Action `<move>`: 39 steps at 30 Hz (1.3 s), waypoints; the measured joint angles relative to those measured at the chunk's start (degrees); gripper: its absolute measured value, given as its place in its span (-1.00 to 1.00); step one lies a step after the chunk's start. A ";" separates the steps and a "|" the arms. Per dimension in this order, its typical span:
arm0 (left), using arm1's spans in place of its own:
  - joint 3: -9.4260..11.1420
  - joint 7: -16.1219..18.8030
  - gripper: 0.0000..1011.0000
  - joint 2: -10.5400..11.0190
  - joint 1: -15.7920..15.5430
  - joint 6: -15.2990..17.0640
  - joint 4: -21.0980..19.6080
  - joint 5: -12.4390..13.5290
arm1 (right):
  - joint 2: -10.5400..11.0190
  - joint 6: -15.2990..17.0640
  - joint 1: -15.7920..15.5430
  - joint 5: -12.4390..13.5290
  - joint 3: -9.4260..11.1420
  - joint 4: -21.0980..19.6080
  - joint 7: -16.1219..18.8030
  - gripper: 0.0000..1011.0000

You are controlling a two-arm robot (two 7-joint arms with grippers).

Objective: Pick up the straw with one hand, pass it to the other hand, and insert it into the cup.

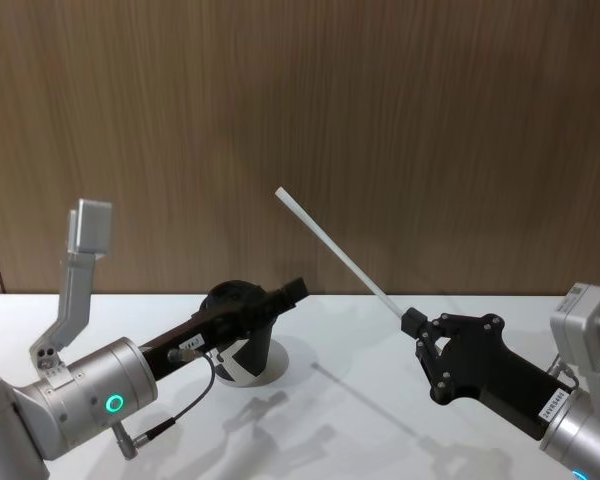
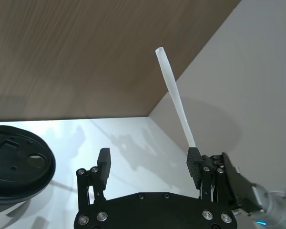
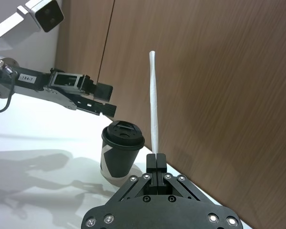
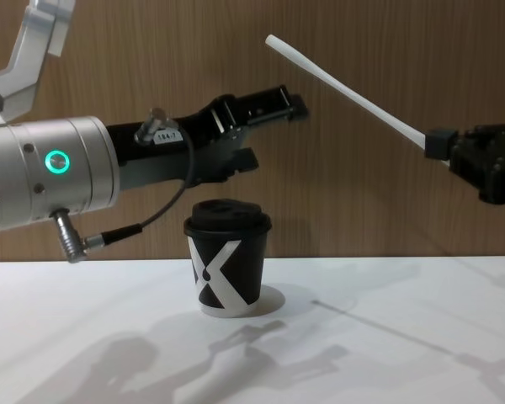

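The right black blocky pincer (image 1: 410,322) pinches the long thin white straw (image 1: 335,245) by its lower end, and the straw slants up toward the robot's left. The left long black pincer (image 2: 149,164) hangs spread just above the small black lidded paper cup (image 4: 227,269), which stands on the white counter (image 4: 404,337).

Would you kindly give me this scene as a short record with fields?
straw: held at its lower end, tilted up toward the robot's left, not in the cup
right gripper: shut on the straw, raised above the table
left gripper: open, above the cup, apart from the straw
cup: upright on the table, lid on
handover: not yet done
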 joint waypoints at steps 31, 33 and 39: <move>-0.32 -3.34 0.98 -5.55 -2.99 -2.56 5.46 -6.79 | 0.00 0.00 0.00 0.00 0.00 0.00 0.00 -0.99; -0.04 -3.24 0.98 -5.83 -3.35 -2.70 5.88 -6.83 | 0.00 0.00 0.00 0.00 0.00 0.00 0.00 -0.99; 0.63 -2.90 0.98 -6.51 -4.35 -3.12 7.12 -6.90 | 0.00 0.00 0.00 0.00 0.00 0.00 0.00 -0.99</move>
